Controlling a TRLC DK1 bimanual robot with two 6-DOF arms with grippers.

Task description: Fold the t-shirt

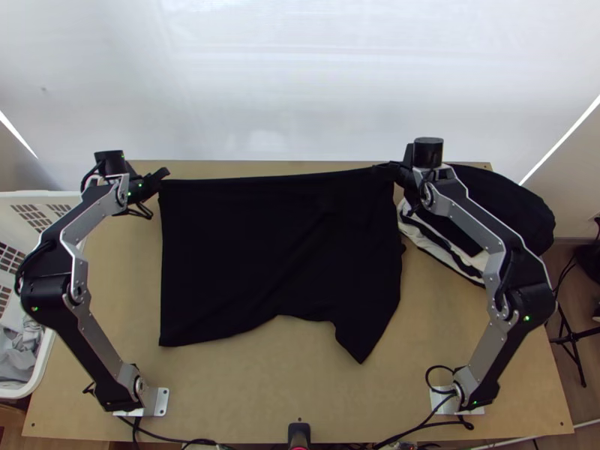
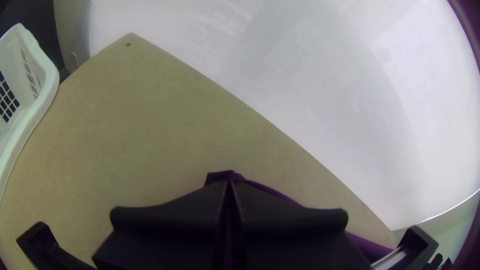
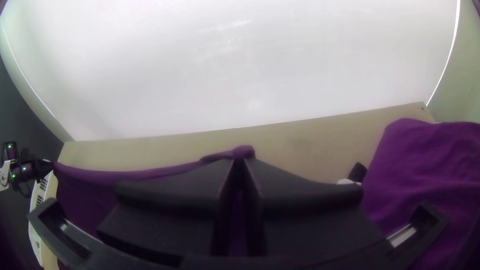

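Note:
The black t-shirt (image 1: 277,255) hangs and lies between both arms, its far edge pulled nearly straight, its near edge uneven with a point toward the right. At its far left corner is my left gripper (image 1: 163,176); in the left wrist view the left gripper (image 2: 230,185) is shut on a bit of the shirt (image 2: 220,175). My right gripper (image 1: 384,169) holds the far right corner; in the right wrist view the right gripper (image 3: 241,162) is shut on bunched cloth, and the shirt's edge (image 3: 125,175) runs off toward the left arm.
A pile of dark and white clothing (image 1: 495,210) lies at the table's far right, beside and beneath the right arm. A white basket (image 1: 45,367) with grey cloth stands off the left edge. Bare wooden table (image 1: 285,382) lies in front of the shirt.

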